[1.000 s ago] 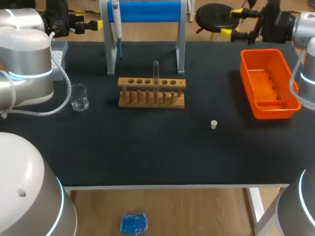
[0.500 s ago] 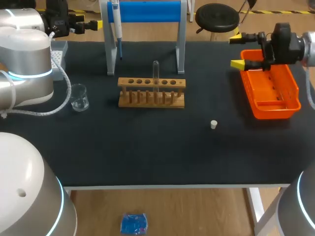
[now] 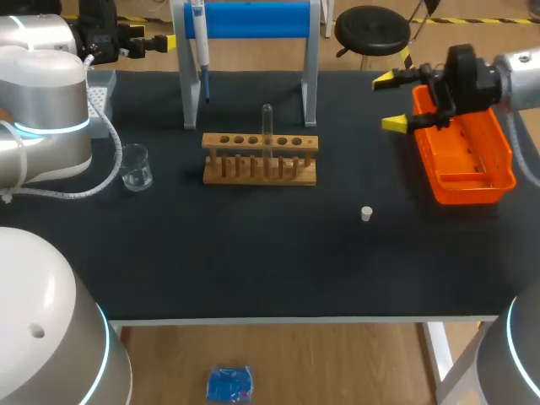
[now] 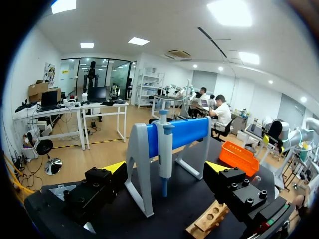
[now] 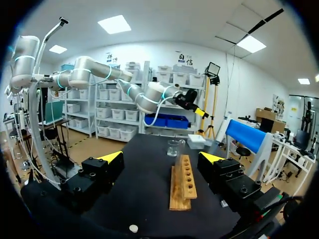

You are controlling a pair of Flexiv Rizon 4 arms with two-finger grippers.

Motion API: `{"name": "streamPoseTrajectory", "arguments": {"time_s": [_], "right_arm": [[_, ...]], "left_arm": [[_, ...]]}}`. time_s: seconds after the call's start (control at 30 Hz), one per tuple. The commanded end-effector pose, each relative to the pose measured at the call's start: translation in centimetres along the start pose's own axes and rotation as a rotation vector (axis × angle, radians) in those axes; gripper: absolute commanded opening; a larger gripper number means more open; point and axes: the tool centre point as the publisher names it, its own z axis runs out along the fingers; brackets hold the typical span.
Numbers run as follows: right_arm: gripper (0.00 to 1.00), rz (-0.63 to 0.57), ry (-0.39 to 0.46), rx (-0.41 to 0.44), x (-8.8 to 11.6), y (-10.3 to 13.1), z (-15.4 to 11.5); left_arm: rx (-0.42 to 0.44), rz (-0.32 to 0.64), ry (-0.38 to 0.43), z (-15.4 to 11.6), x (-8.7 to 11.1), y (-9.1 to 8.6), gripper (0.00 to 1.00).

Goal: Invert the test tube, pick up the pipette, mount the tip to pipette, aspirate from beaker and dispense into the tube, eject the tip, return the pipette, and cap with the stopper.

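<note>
Wooden rack point(image 3: 260, 158) stands mid-table in the head view, and a clear test tube point(image 3: 267, 122) stands upright in one of its holes, just right of the rack's middle. A glass beaker point(image 3: 136, 167) sits well to the left of the rack. A small white stopper point(image 3: 366, 213) lies on the black table point(image 3: 253, 261), in front of the rack and off to its right. Behind the rack is a blue stand point(image 3: 253, 20), and the pipette point(image 3: 199, 46) hangs on its left end. An orange tray point(image 3: 498, 181) lies far to the rack's right. The right gripper point(image 3: 390, 102) hovers at the tray's far corner on the rack's side, its fingers wide apart and holding nothing. The left gripper point(image 3: 145, 40) is behind the rack and far to its left, past the table's back edge.

In the left wrist view that gripper's fingers are spread and empty. The hanging pipette is ahead of them, untouched, and one end of the rack shows under the right-hand finger.

In the right wrist view the rack lies lengthwise ahead of the spread, empty fingers. The beaker is beyond the rack's far end and the stopper is beside its near end.
</note>
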Motion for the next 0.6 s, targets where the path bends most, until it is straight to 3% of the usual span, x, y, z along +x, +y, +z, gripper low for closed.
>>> {"name": "streamPoseTrajectory", "arguments": {"time_s": [0.03,0.23,0.6], "right_arm": [[1.00,-0.004,0.014,-0.016,-0.6,-0.5,3.0],[1.00,-0.021,0.060,-0.043,0.0,-1.1,5.6],[1.00,-0.020,0.107,-0.038,1.5,-2.1,5.7]], "left_arm": [[0.001,0.000,0.000,0.0,0.0,0.0,1.00],[0.001,0.000,0.000,0.0,0.0,0.0,1.00],[0.001,0.000,0.000,0.0,0.0,0.0,1.00]]}}
